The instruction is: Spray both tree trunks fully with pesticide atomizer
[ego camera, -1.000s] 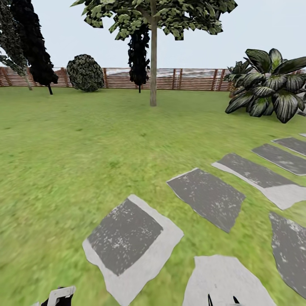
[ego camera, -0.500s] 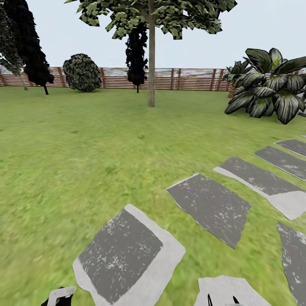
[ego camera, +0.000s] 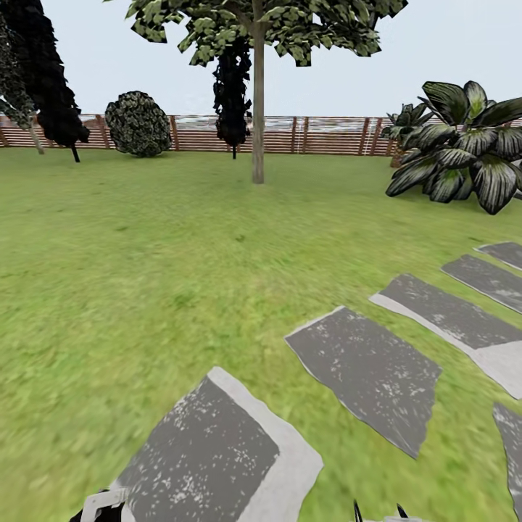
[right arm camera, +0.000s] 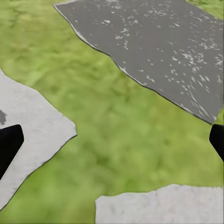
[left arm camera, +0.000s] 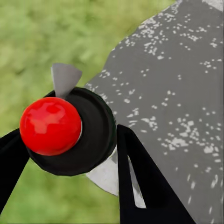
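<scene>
Stepping stones [ego camera: 366, 373] nearer; atomizer [left arm camera: 70, 133] between left fingers [left arm camera: 140, 186].

Tree [ego camera: 258, 94] crown cut by top edge; atomizer [left arm camera: 70, 130] body behind its cap.

Head camera high, looks forward and down over lawn [ego camera: 145, 254] toward fence [ego camera: 326, 135] and tree [ego camera: 258, 109]. My left wrist camera close above stepping stone [left arm camera: 177, 93], facing down along fingers. Right wrist camera also down, near grass [right arm camera: 140, 135]. All three share stone path [ego camera: 362, 362].
</scene>
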Robot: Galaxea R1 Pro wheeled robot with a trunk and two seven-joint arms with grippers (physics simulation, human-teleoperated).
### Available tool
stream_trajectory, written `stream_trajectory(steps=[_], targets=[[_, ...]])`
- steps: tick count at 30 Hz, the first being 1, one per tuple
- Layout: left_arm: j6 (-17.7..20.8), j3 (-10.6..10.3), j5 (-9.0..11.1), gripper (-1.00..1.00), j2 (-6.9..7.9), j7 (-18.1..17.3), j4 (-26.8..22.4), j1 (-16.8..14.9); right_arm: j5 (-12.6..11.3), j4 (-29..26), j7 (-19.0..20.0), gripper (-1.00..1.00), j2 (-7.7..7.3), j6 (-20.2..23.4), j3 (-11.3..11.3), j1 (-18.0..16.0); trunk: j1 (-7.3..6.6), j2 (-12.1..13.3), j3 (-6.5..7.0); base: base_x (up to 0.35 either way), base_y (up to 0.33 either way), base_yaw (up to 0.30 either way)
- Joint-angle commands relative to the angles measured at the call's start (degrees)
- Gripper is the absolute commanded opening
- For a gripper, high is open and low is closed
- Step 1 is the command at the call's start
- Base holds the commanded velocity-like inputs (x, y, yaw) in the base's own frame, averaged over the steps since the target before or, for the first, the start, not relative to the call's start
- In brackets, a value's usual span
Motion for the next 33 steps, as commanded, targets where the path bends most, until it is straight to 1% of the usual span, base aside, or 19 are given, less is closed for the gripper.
stream_trajectory(steps=[1,33], targets=[[-0.22,0.50,-0.61,-1.00,-0.03,-0.30,0.04,-0.05,0.13,0.03,-0.24,1.00,0.00,-0.13,0.06,-0.03,0.03,-0.02,-0.05,0.340,0.000,0.000],[-0.22,0.50,-0.60,-1.00,-0.03,-0.30,0.04,-0.05,0.12,0.03,-0.24,1.00,0.08,-0.13,0.06,-0.03,0.03,-0.02,-0.05,0.340,0.000,-0.007]])
